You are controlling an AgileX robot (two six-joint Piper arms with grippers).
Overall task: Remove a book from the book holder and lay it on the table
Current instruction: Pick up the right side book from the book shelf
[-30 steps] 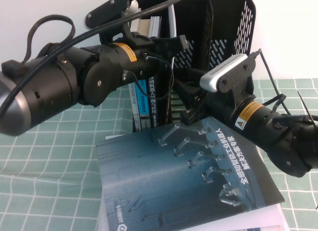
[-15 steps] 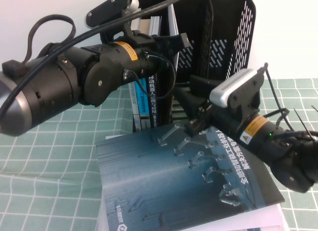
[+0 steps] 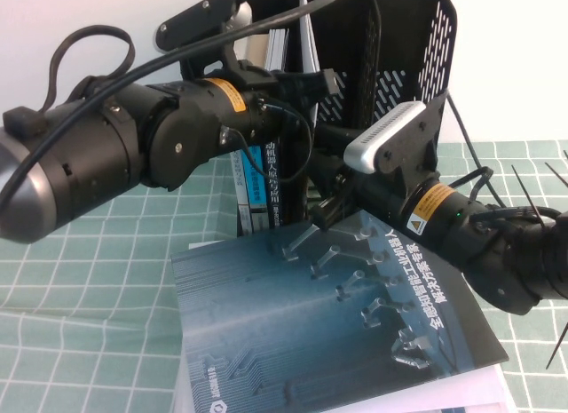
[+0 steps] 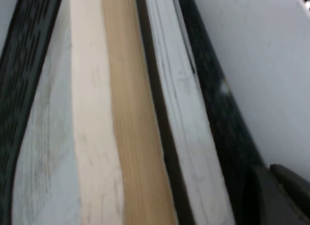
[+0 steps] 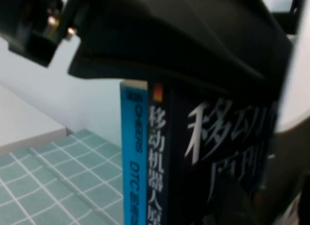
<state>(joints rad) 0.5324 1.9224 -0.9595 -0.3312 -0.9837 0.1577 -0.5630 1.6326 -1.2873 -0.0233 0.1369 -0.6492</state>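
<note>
While both grippers crowd the book holder (image 3: 390,49), their grip is seemingly unreadable.

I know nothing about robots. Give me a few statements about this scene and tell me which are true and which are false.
1. A dark blue book lies flat on the table. True.
2. The book holder lies on its side. False: it stands upright at the back.
3. The left tool is high up at the book holder, by the standing books. True.
4. The right tool is parked far from the book holder. False: it is well up at the holder, high above the dark blue book's far edge.
5. The table is plain red. False: it is pale green with a white grid.
</note>
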